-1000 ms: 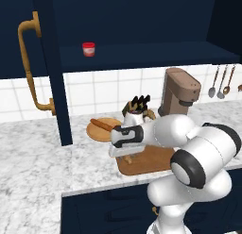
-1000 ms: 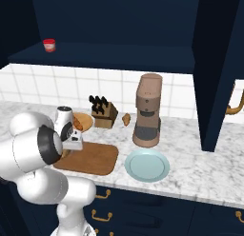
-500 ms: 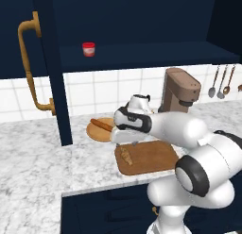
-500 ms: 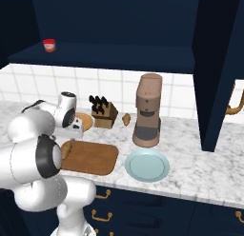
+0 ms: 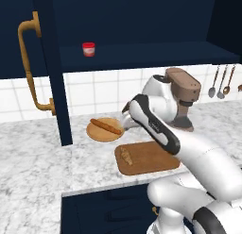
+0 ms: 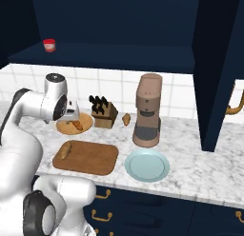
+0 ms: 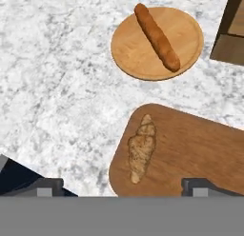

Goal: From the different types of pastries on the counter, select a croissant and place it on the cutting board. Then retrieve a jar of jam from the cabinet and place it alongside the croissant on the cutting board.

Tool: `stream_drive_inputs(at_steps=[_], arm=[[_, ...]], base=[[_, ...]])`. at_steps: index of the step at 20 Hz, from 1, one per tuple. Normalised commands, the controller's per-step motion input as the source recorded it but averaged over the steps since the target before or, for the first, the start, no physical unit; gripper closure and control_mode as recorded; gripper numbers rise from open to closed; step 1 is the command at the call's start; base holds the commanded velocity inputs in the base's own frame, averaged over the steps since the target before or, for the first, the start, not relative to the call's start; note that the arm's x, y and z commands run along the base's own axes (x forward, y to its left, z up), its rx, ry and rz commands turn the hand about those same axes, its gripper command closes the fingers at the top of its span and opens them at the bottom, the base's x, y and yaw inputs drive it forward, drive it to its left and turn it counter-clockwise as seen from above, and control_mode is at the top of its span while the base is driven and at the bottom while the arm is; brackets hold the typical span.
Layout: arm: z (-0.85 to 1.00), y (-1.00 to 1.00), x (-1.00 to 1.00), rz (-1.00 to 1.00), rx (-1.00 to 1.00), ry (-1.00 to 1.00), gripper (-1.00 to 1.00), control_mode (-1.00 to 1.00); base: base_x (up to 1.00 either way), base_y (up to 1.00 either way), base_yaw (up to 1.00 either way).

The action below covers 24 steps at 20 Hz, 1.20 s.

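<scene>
Claw: your claw [image 7: 122, 185] stands spread wide; in the hand view you see its two dark tips at the far left and far right of the bottom edge, with nothing between them. It holds nothing and touches nothing, hanging above the worktop [image 7: 57, 78].
Claw in the right base view: you find it [image 6: 70, 112] over the round wooden plate [image 6: 86, 122], clear of the board.
Croissant: it lies flat on the cutting board [image 7: 200, 149], near the board's left end, apart from the claw. In the hand view the croissant [image 7: 141, 148] sits just above the gap between the tips, at about 12 o'clock from them.
Croissant in the base views: you see it [image 5: 125, 155] at the left end of the cutting board [image 5: 151, 157] from the left side, and again [image 6: 66, 150] at the board's [image 6: 90, 157] left end from the right side.
Baguette stick: it [image 7: 156, 36] lies across the round wooden plate [image 7: 128, 49], at 12 o'clock from the croissant.
Jar of jam: it [image 5: 88, 49] stands on the cabinet shelf [image 5: 142, 56], well above the worktop, at about 11 o'clock from the board; the cabinet door [image 5: 52, 68] stands open beside it.
Other pastry: one small golden piece [image 6: 126, 119] lies on the worktop between the knife block [image 6: 104, 113] and the coffee machine [image 6: 148, 111].
</scene>
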Motion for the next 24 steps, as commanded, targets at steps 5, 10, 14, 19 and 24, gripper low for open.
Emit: stream_drive_inputs(at_steps=[5, 10, 14, 19, 24], arm=[[0.75, -0.23, -0.92, 0.15, 0.12, -0.79, -1.00, -1.00], [0.92, -0.10, -0.38, 0.13, 0.22, -0.53, -1.00, -1.00], [1.00, 0.00, 0.19, 0.00, 0.23, -0.06, -1.00, -1.00], [1.00, 0.00, 0.36, -0.05, 0.11, 0.03, -1.00, -1.00], [1.00, -0.02, 0.31, -0.04, 0.04, 0.07, -1.00, -1.00]], base=[[0.00, 0.00, 0.00], [0.00, 0.00, 0.00], [0.00, 0.00, 0.00], [0.00, 0.00, 0.00], [0.00, 0.00, 0.00]])
